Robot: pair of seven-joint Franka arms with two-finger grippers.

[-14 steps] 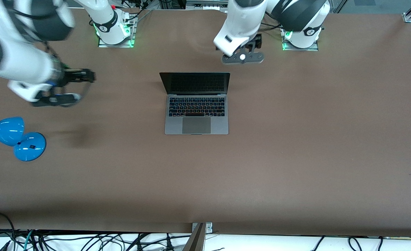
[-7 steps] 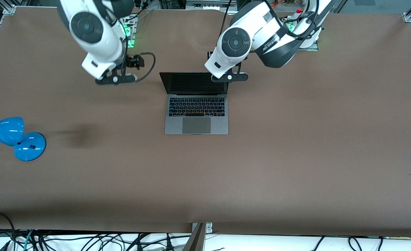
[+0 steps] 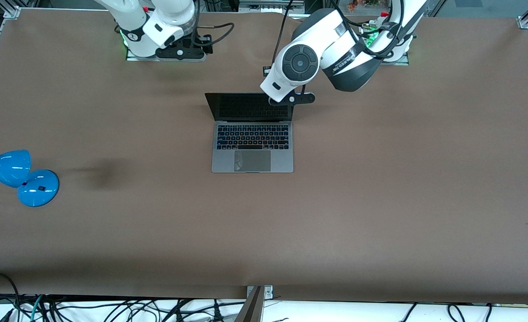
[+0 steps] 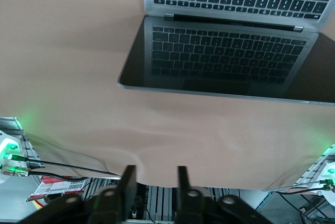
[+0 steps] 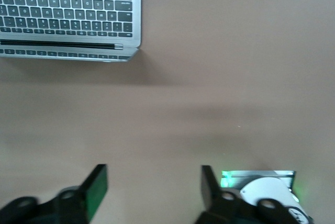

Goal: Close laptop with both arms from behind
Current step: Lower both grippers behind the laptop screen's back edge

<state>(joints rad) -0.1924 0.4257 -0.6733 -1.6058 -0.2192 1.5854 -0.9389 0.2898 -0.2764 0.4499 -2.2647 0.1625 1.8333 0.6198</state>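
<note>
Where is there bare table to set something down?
Bare table lies between the laptop and the front camera, and toward the left arm's end. The blue lamp occupies the right arm's end; the right gripper crowds its base, the left gripper the laptop's screen edge.

Front view: high camera facing the arm bases, spanning the whole desk (image 3: 380, 201). Left and right wrist views: close, downward-looking. All three share the open laptop (image 3: 252, 134) (image 4: 230, 51) (image 5: 68, 14).
</note>
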